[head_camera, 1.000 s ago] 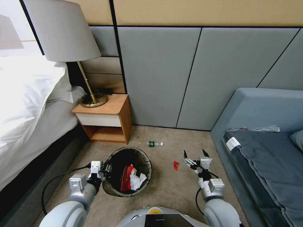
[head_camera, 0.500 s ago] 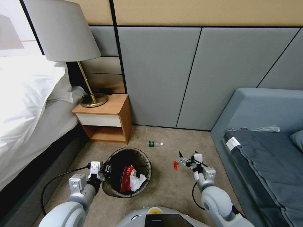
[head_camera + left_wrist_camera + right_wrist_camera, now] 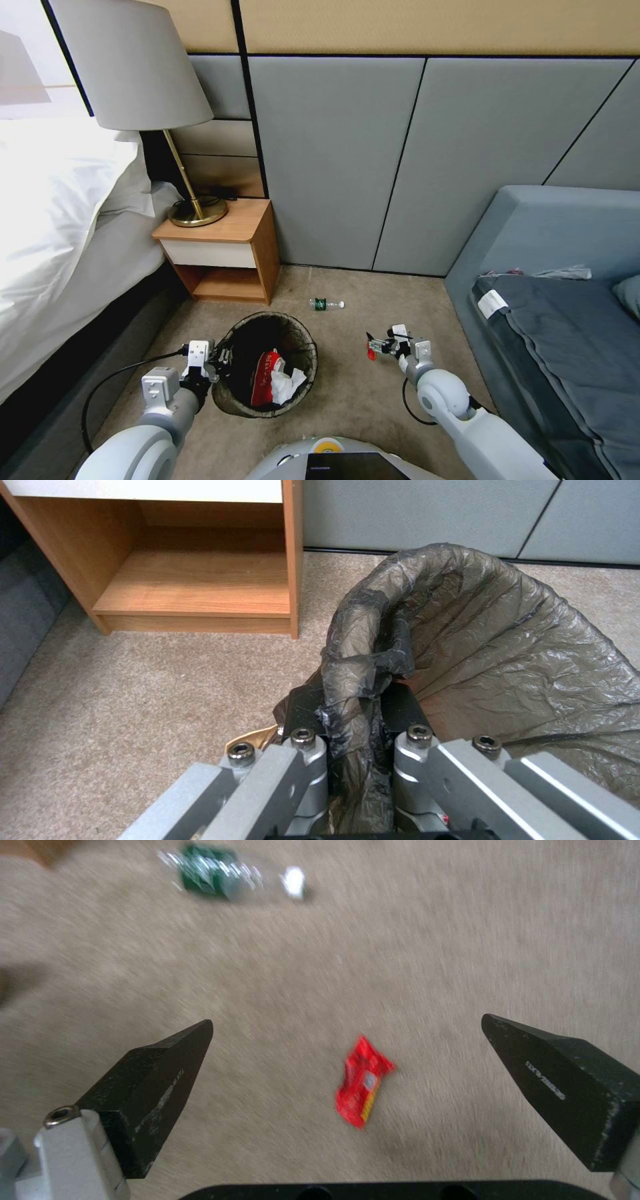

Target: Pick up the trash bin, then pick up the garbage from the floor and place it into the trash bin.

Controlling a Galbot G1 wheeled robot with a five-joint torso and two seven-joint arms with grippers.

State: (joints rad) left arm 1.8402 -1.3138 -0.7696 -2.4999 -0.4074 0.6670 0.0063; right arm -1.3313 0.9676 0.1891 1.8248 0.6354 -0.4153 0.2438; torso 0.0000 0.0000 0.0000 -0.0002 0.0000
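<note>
Blurred in right wrist view: red wrapper point(image 3: 362, 1081), print unreadable, and green-labelled bottle point(image 3: 230, 876); trash bin point(image 3: 507, 645) cut by left wrist frame edge, bag liner point(image 3: 357, 680) hiding clamped rim.

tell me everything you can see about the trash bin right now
The trash bin is a small round bin lined with a thin, crinkled, dark brownish bag folded over its rim. It stands upright and open on the beige carpet, in front of the wooden nightstand. Inside lie a red-and-white wrapper and crumpled white paper. The left claw is shut on its rim, pinching the liner between its fingers.
</note>
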